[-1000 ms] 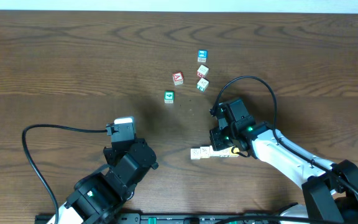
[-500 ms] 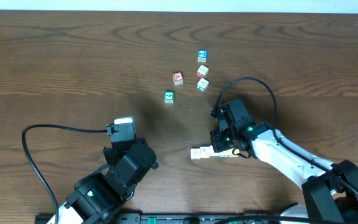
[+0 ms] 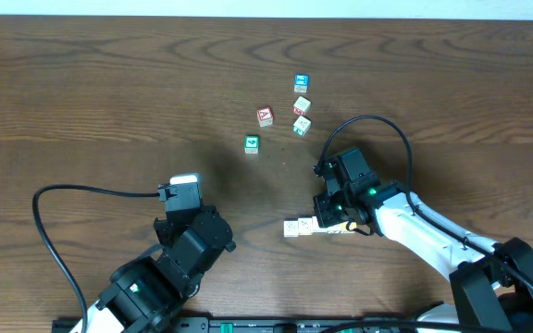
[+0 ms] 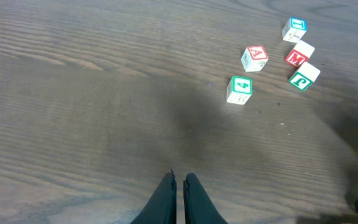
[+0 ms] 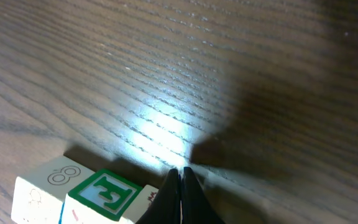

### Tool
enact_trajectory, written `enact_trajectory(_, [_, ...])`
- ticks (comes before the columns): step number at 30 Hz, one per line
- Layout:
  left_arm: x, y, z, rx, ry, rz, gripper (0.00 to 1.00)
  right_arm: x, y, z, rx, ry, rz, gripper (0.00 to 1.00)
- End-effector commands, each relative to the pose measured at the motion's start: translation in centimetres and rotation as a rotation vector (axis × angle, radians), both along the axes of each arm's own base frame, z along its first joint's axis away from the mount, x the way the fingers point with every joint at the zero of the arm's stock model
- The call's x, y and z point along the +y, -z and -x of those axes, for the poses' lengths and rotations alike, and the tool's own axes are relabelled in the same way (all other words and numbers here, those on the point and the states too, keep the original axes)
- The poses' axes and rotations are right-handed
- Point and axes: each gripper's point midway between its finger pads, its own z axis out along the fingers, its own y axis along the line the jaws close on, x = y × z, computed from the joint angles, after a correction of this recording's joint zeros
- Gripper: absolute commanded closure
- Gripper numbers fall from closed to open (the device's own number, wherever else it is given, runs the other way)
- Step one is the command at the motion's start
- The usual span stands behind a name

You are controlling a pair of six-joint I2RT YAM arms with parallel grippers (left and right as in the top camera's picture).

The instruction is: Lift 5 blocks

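Observation:
A short row of cream-faced blocks (image 3: 296, 228) lies on the table at the right gripper, with a bit of yellow (image 3: 348, 223) showing at its right end. In the right wrist view the row sits low on the left: a cream block marked 8 (image 5: 42, 185), then one with a green I face (image 5: 102, 194). My right gripper (image 5: 180, 172) is shut, empty, its tips low at the wood just right of these blocks. My left gripper (image 4: 179, 180) is shut on nothing, over bare wood, far from the row.
Five loose cubes lie farther back: a green-faced one (image 3: 252, 143), a red one (image 3: 265, 116), and a column of blue (image 3: 301, 83), red-and-white (image 3: 302, 105) and green-and-white (image 3: 301, 125). The left arm (image 3: 183, 245) and its black cable (image 3: 72, 192) fill the front left.

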Motion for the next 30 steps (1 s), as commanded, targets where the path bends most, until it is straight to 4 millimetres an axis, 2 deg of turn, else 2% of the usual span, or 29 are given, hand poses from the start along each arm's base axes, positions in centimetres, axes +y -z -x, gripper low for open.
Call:
enact_trajectory(1, [0.42,-0.15,-0.12,-0.010,-0.024,-0.003,0.93,0.43,-0.09,0.17,0.010,-0.002,-0.010,0.99])
enact_trajectory(30, [0.42,-0.16,-0.12,-0.010,-0.024,-0.003,0.93,0.58,-0.06,0.66,0.032,-0.009,-0.021,0.99])
